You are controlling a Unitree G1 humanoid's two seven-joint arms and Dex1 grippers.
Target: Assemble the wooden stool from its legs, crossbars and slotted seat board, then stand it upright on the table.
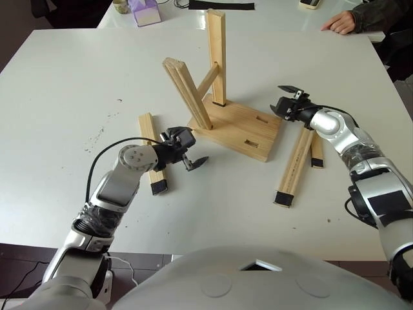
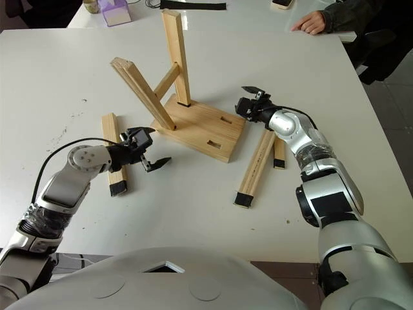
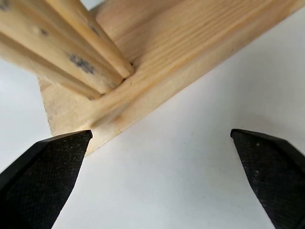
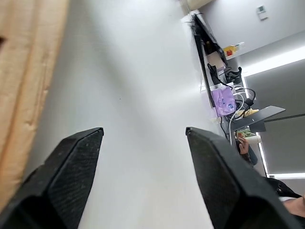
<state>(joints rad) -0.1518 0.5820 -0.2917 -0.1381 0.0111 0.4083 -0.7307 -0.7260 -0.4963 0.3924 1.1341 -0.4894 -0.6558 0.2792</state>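
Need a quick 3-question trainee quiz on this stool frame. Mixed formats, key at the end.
1. True or false: the left claw and the right claw are both open and empty.
2. How many legs stand slotted in the seat board? A) one B) two C) four
3. Fill in: two loose pieces lie side by side on the table on the robot's ____ side.

Key: 1 true; 2 B; 3 right.
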